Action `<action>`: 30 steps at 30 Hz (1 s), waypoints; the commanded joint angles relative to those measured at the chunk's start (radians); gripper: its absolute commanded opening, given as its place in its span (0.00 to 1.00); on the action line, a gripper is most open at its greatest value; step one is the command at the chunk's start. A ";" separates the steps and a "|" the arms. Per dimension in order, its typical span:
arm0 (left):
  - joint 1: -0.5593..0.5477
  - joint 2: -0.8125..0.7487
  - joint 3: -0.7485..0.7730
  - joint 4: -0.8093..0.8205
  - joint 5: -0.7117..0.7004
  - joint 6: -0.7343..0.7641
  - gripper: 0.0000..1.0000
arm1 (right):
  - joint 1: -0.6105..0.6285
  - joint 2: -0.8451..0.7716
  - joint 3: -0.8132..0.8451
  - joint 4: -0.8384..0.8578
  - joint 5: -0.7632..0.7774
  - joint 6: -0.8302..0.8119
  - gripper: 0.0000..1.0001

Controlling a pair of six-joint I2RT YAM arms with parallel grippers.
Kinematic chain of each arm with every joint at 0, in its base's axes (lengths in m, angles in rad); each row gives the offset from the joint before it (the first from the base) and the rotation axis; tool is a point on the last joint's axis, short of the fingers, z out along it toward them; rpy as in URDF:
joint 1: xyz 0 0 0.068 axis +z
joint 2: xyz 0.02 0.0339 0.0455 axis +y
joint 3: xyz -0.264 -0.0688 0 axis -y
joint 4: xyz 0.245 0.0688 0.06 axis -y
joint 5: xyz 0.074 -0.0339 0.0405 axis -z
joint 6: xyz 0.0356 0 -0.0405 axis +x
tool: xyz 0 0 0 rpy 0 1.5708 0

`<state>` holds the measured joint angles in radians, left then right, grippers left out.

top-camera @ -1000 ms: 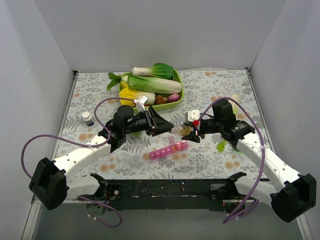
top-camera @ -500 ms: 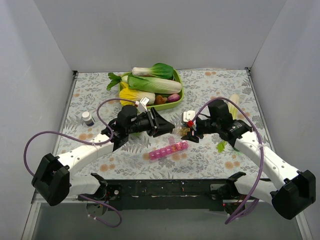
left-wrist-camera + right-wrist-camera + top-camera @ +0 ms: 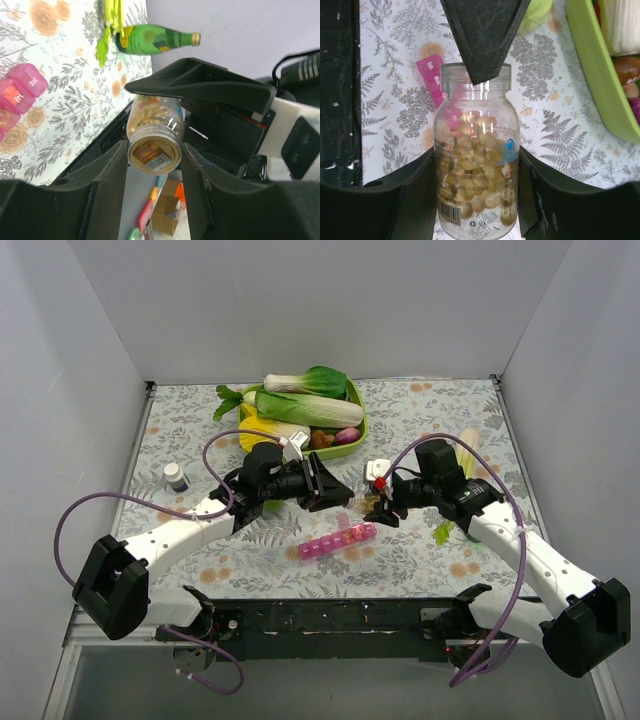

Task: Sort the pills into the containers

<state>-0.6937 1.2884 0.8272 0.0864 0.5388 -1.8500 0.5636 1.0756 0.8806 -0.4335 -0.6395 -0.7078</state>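
Two arms meet over the middle of the desk (image 3: 450,400) with one clear bottle (image 3: 476,150) of pills (image 3: 480,135) between them.

A small bottle (image 3: 176,476) stands far left. The left arm stretches low from the near left corner, forearm angled up and right, wrist level. The left tool (image 3: 340,494) is narrowed onto the clear bottle's neck, one finger flush on each side in the left wrist view. The bottle lies roughly level above the desk, and the pale tan pills fill most of it. The pink strip (image 3: 338,538) lies on the desk just nearer than the bottle, apart from both tools. The green tray (image 3: 358,430) sits behind. The right arm bends in from the near right corner, and the right tool (image 3: 382,508) is clamped on the bottle's body.
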 commanded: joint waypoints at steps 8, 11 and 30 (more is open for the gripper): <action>-0.018 0.101 0.174 -0.218 0.266 0.441 0.11 | -0.016 0.038 0.031 0.151 -0.402 0.226 0.01; -0.018 0.115 0.225 -0.347 0.268 0.619 0.10 | -0.024 0.041 -0.005 0.240 -0.463 0.327 0.01; 0.046 -0.087 0.224 -0.197 0.214 0.675 0.98 | -0.082 0.035 -0.186 0.682 -0.655 0.719 0.01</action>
<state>-0.6636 1.2991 1.0416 -0.1638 0.7795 -1.1301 0.4789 1.1339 0.6518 0.2211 -1.2545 0.0586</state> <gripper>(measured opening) 0.977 0.597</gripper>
